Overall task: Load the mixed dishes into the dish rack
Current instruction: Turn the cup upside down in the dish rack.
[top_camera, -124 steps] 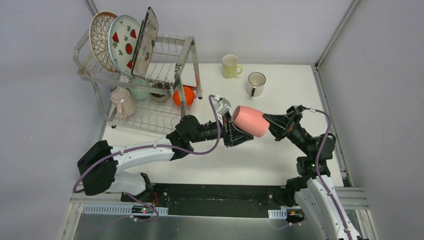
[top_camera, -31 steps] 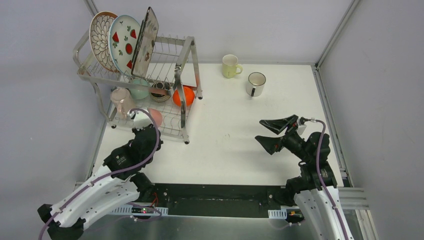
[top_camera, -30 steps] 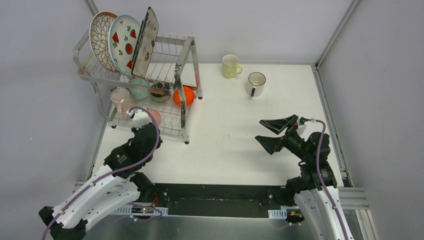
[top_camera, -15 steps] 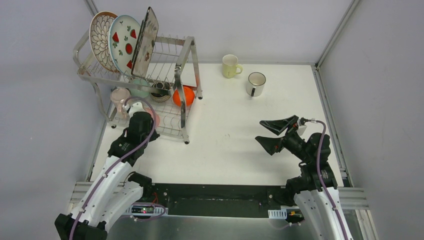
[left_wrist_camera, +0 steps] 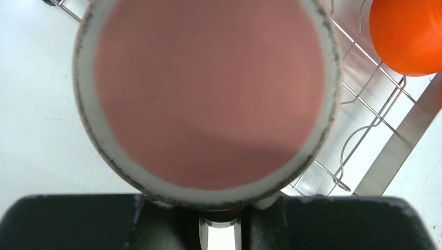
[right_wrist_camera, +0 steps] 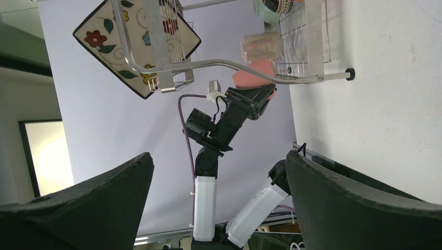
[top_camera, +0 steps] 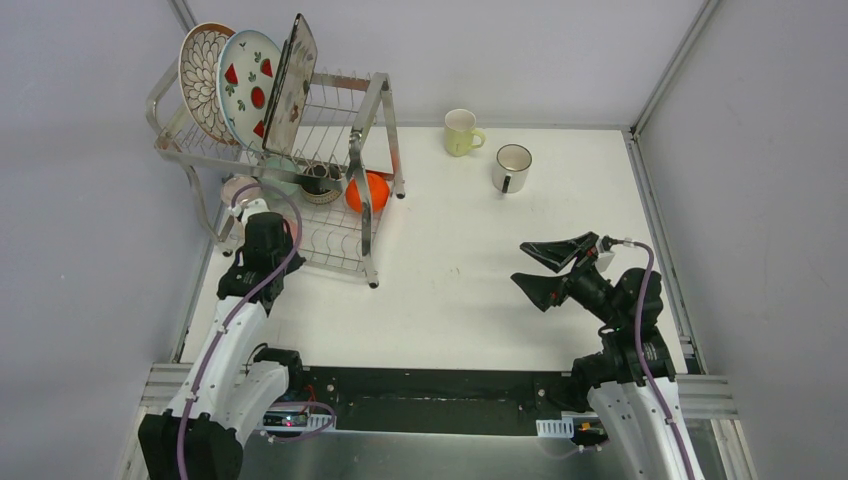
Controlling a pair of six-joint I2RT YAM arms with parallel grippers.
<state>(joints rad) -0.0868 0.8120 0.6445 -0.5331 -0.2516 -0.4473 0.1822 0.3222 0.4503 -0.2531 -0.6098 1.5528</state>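
Observation:
My left gripper (top_camera: 262, 228) is shut on the pink mug (left_wrist_camera: 208, 88), whose base fills the left wrist view. It hangs over the left end of the dish rack's (top_camera: 372, 110) lower tier, beside the lilac mug (top_camera: 240, 190). Mint (top_camera: 280, 181), brown (top_camera: 320, 184) and orange (top_camera: 374, 191) bowls sit on that tier. Three plates stand in the upper tier: petal-pattern (top_camera: 200, 75), red-fruit (top_camera: 250, 85), flowered square (top_camera: 292, 80). A yellow mug (top_camera: 461, 132) and a white mug (top_camera: 511, 166) stand on the table at the back. My right gripper (top_camera: 548, 268) hovers open and empty at the right.
The white table (top_camera: 470, 260) has raised rails along its left and right edges. The rack's front left corner post (top_camera: 368, 215) stands just left of my left wrist. In the left wrist view the lower tier's wires (left_wrist_camera: 365, 104) lie under the mug.
My left arm has swung left and farther in over the rack's lower tier, carrying the pink mug down beside the lilac mug. The right arm has moved down and opened its gripper.

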